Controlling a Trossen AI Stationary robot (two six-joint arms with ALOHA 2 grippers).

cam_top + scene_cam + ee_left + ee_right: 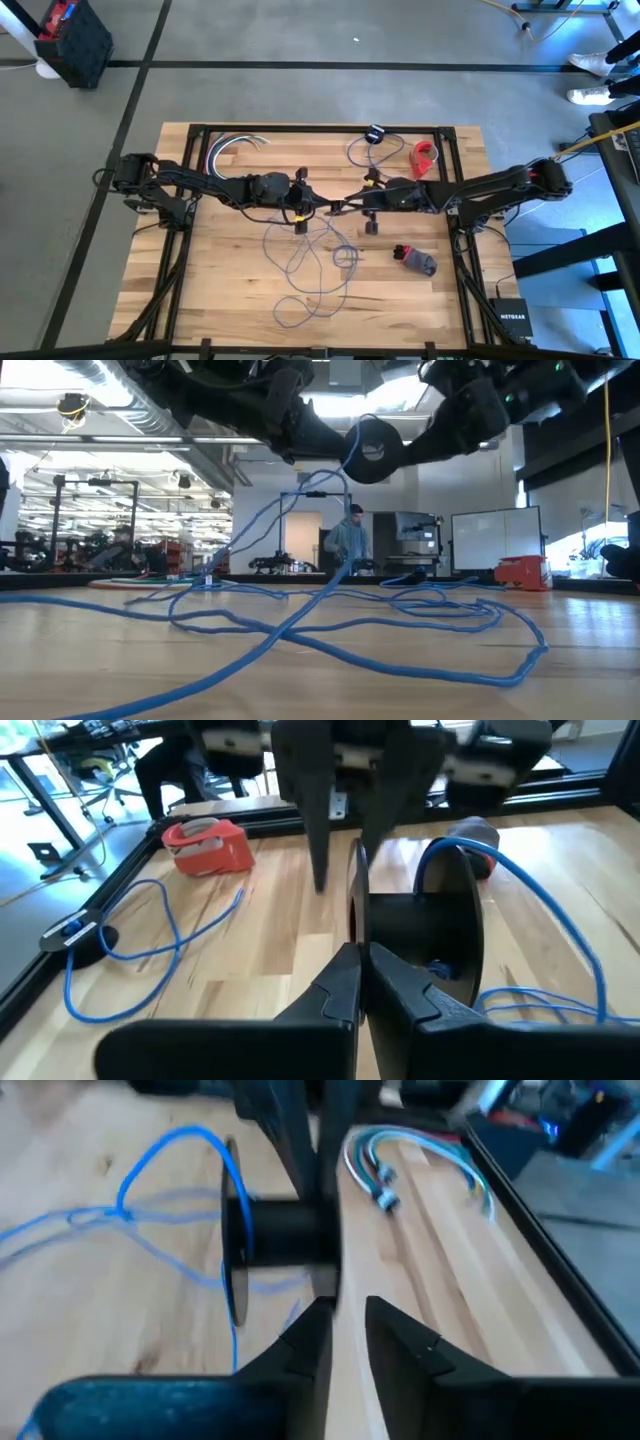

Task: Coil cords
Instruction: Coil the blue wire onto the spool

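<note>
Nearest, on the front side of the black spool [420, 940], the thin blue cord [310, 270] lies in loose, overlapping loops on the wooden table [200, 300]. One strand climbs from them up to the spool, which hangs above the table's middle. In the level view both arms are cut off at the top, and from above the spool is mostly hidden between them, so how many turns it carries cannot be made out. The left end effector [360, 982] meets the spool from the left, its fingers pressed together and pinching the thin rim of one flange. The right end effector [345, 1335] faces it from the other side of the spool, its fingers standing a little apart about the other flange. That view is blurred, and whether they touch it is unclear. To the right of the spool and slightly forward lies a small grey and red bundle [418, 260], too small to identify. Behind the spool to the right sits a red tape dispenser [425, 157], with a second blue cord [360, 152] looped just beside it. Behind the spool to the left, a bundle of pale wires [235, 145] curves along the table's back edge. Far beyond the spool, a person [350, 540] stands in the room.
</note>
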